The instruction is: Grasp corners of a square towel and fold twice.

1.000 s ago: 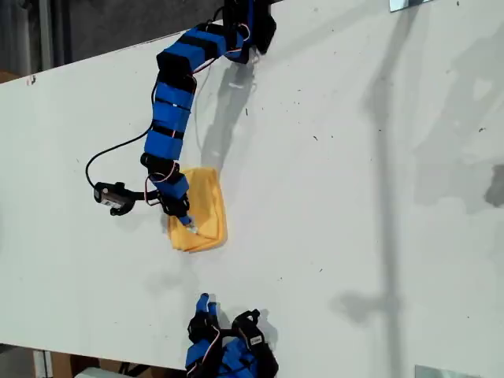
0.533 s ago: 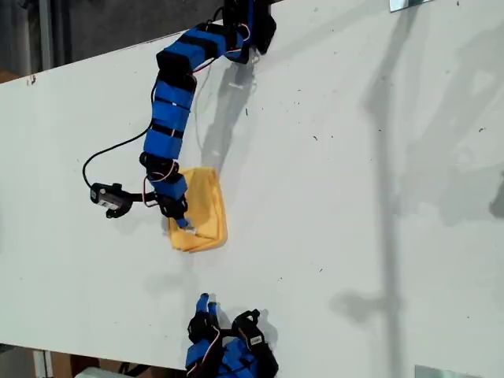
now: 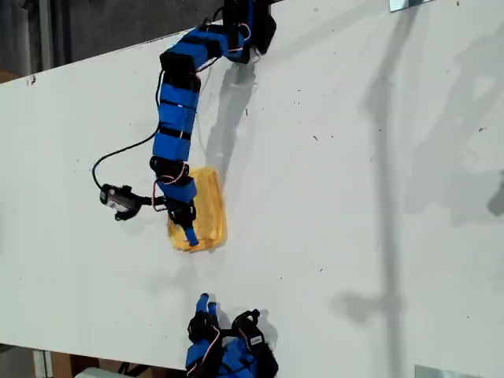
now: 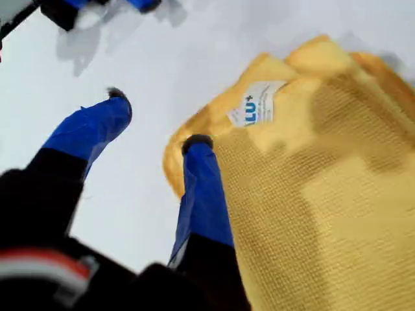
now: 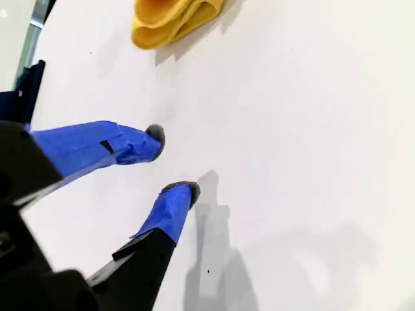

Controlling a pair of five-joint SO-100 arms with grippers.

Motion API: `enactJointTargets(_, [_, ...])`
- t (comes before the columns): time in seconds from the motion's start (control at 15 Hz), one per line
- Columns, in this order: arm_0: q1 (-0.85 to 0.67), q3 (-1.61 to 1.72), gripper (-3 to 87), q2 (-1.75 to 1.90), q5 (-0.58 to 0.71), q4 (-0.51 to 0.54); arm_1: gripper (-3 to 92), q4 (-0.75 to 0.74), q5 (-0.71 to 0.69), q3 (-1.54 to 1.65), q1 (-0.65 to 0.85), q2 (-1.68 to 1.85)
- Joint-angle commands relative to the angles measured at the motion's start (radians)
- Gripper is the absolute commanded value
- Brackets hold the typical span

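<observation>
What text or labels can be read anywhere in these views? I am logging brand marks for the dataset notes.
"LU+" is the legible part, in blue letters on the small white tag at a corner of the towel, in the first wrist view; the start of the word is cut off by a fold.
Smaller print on the same tag: too blurred to read.
Exterior view and second wrist view: no readable text.

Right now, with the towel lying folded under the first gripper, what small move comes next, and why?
Probably lift my first gripper straight up and pull back. Its jaws are open, one finger rests on the towel near the white tag, and nothing is held. The towel already lies in a compact folded stack.
</observation>
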Motion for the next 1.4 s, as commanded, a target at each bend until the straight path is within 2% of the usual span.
enactJointTargets(0.0, [-0.006, -0.003, 11.7, 0.006, 0.008, 0.012, 21.1, 0.049, -0.023, -0.037, 0.021, 0.173])
enactJointTargets(0.13, [-0.006, -0.003, 11.7, 0.006, 0.011, 0.012, 22.5, 0.121, -0.058, 0.215, 0.055, 0.503])
enactJointTargets(0.4, [-0.005, -0.003, 11.6, 0.006, 0.009, 0.012, 26.6, -0.074, 0.040, 1.308, 0.103, 1.413])
enactJointTargets(0.53, [0.000, -0.005, 11.6, 0.006, 0.015, 0.012, 29.0, -0.074, 0.141, 1.727, 0.106, 1.844])
enactJointTargets(0.67, [0.006, -0.009, 11.6, 0.006, 0.051, 0.012, 31.3, 0.275, 0.198, 1.917, 0.117, 2.401])
enactJointTargets(0.73, [0.020, -0.014, 11.6, 0.008, 0.074, 0.012, 32.6, 0.388, 0.209, 1.832, 0.110, 2.365])
enactJointTargets(0.8, [0.041, -0.021, 11.6, 0.009, 0.094, 0.017, 32.2, 0.407, 0.213, 1.862, 0.098, 2.399])
enactJointTargets(0.93, [0.117, -0.031, 11.5, 0.009, 0.072, 0.020, 14.4, 0.529, 0.270, 1.910, 0.146, 2.398])
enactJointTargets(1.13, [0.140, 0.003, 9.3, 0.009, -0.037, 0.014, 11.8, 0.692, 0.379, 1.979, 0.212, 2.398])
enactJointTargets(1.2, [0.141, 0.020, 3.4, 0.009, 0.003, 0.008, 11.8, 0.729, 0.394, 1.983, 0.230, 2.398])
enactJointTargets(1.33, [0.133, 0.031, 2.5, 0.009, 0.149, -0.002, 11.8, 0.756, 0.394, 1.976, 0.268, 2.398])
